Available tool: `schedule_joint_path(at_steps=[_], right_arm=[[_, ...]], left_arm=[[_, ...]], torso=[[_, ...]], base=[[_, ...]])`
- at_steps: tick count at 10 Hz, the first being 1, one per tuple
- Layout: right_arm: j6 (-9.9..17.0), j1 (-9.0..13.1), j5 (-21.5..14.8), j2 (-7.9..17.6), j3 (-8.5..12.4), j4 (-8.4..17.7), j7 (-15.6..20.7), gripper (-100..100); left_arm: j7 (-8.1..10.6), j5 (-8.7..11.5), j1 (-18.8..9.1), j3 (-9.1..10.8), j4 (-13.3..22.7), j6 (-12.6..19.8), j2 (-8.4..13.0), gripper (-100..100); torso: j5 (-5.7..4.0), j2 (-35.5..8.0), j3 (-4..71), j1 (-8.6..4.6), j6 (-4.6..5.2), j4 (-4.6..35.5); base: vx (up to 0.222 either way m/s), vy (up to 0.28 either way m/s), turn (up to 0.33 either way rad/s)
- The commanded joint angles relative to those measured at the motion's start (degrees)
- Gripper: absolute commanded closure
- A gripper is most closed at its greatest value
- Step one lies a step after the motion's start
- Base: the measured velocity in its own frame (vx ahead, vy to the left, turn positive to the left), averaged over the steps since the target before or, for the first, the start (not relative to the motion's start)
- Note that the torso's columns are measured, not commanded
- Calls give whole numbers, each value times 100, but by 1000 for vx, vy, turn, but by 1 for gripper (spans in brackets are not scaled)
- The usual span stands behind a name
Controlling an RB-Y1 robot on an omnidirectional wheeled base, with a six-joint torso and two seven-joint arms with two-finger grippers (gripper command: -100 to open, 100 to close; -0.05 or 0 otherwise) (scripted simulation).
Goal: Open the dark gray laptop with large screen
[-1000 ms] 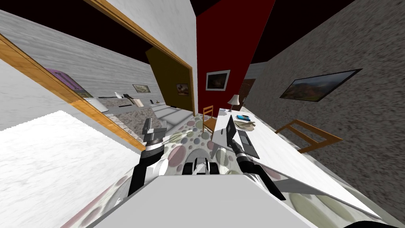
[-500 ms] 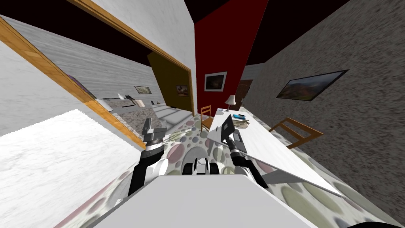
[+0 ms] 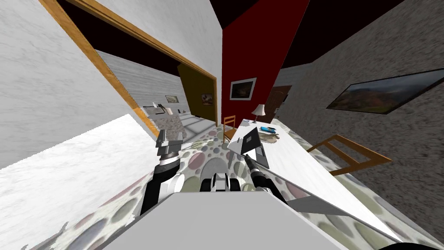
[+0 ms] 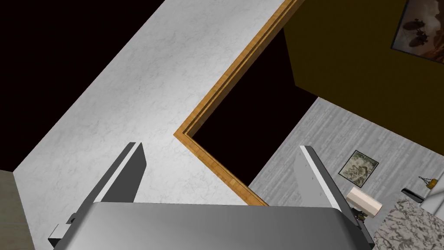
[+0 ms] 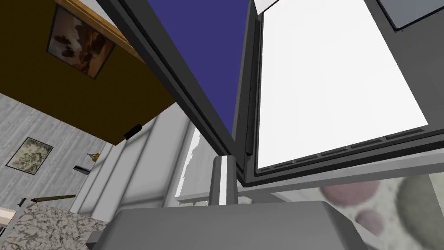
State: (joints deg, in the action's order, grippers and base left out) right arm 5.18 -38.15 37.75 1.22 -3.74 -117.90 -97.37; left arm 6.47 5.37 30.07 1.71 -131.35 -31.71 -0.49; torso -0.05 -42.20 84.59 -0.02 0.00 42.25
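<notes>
The dark grey laptop [image 3: 252, 142] stands on the white table [image 3: 303, 167] with its lid raised. The right wrist view shows it close up: a blue screen [image 5: 208, 52] and a white keyboard field [image 5: 329, 87] meet at the hinge. My right gripper [image 3: 246, 157] is at the laptop's near corner by the hinge. It [image 5: 223, 178] is shut, fingers together, just below the lid's lower edge, and I cannot tell whether they touch it. My left gripper [image 3: 169, 143] hangs over the spotted floor to the left, well away from the table, and it [image 4: 221, 173] is open and empty.
A blue item [image 3: 267, 129], a pale heap [image 3: 269, 137] and a lamp [image 3: 259, 109] sit beyond the laptop. One wooden chair [image 3: 228, 126] stands at the table's far end, another [image 3: 349, 152] along its right side. A wood-framed opening [image 3: 143, 117] lies to the left.
My head view has swung and rolled, so the walls and table have shifted. The laptop lid stays raised. My right hand sits slightly lower, still at the laptop's near corner.
</notes>
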Motion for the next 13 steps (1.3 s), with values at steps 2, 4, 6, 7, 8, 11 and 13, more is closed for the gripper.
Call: schedule_joint_path(at_steps=[2,4,6,7,8,11,13], right_arm=[[246,7,-90,-34,26,515,625,100],[523,-269,-382,105,-64,801,932,100],[796,-284,-621,105,-64,1065,1266,100],[796,-284,-621,105,-64,1310,1418,100],[796,-284,-621,105,-64,1456,1574,100],[1100,-569,-914,245,-155,1745,2059,100],[1347,-574,-1152,245,-155,1791,2395,100]], left_arm=[[0,0,2,-1,-1,-1,-1,0],[0,0,3,0,-1,-1,-1,0],[0,0,-1,0,0,0,0,0],[0,0,0,0,0,0,0,0],[0,0,1,0,0,0,0,0],[0,0,4,1,-1,-1,0,0],[0,0,0,1,0,0,0,0]], torso=[[16,31,24,36,1,-9],[7,-3,2,4,5,1],[-5,-76,-45,-29,1,23],[1,-25,-16,-8,-1,11],[8,29,20,15,0,-6],[7,6,9,7,3,-2],[-2,-80,-51,-21,-1,26]], base=[[22,15,445],[-56,-32,287],[-185,-96,423],[-46,-32,471],[7,-5,435],[-30,-8,400],[-204,-56,436]])
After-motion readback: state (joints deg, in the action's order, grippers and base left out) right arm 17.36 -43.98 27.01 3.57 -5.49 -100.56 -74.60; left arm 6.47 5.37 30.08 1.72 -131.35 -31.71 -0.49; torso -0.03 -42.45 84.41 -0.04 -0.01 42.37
